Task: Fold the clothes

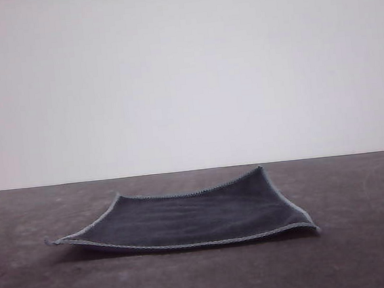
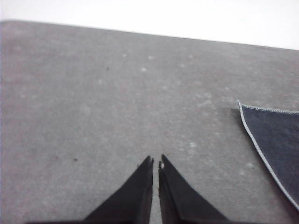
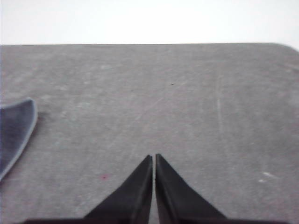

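Soft matt cloth, pale stitched hem, mottled matt table

Cloth lies spread on the table, roughly mid-table, corners lifted slightly off the surface. Wall stands behind the table's far edge. Left gripper sits over the table left of the cloth, apart from it. Right gripper sits right of the cloth, also apart.

Grey table — cloth flat (corners curled).
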You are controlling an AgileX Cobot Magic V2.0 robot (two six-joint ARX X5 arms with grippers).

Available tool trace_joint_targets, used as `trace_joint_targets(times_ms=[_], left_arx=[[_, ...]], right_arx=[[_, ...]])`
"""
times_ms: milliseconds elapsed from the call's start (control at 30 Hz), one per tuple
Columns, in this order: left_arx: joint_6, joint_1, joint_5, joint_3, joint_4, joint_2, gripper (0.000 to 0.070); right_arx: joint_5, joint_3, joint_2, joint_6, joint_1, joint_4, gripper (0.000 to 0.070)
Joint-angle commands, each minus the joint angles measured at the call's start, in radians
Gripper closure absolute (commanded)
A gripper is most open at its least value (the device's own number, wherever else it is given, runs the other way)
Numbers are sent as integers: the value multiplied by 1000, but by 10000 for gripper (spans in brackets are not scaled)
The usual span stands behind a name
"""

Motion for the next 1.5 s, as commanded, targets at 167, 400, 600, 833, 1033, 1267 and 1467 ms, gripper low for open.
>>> trace_joint_targets(times_ms=[167,400,600,833,1033,1267,1467], left_arx=[[-35,1,-56,206,24,159,689],[-80,0,-9,473,-14,516,689],[-51,0,128,699,-79,848,688],[-43,-6,259,830,-76,1088,686],[-12,-12,308,844,-64,1197,685],[-12,-14,390,844,-49,1280,685],[-5,-26,446,844,-49,1332,660]], right_arx=[[-42,158,109,71,1,19,694],[-72,434,401,94,1,-32,694],[-201,692,710,33,1,-118,694],[-320,844,1000,2,1,-126,694],[-432,861,1197,2,2,-93,694],[-490,861,1339,-9,2,-77,694],[-535,861,1377,-12,2,-74,691]])
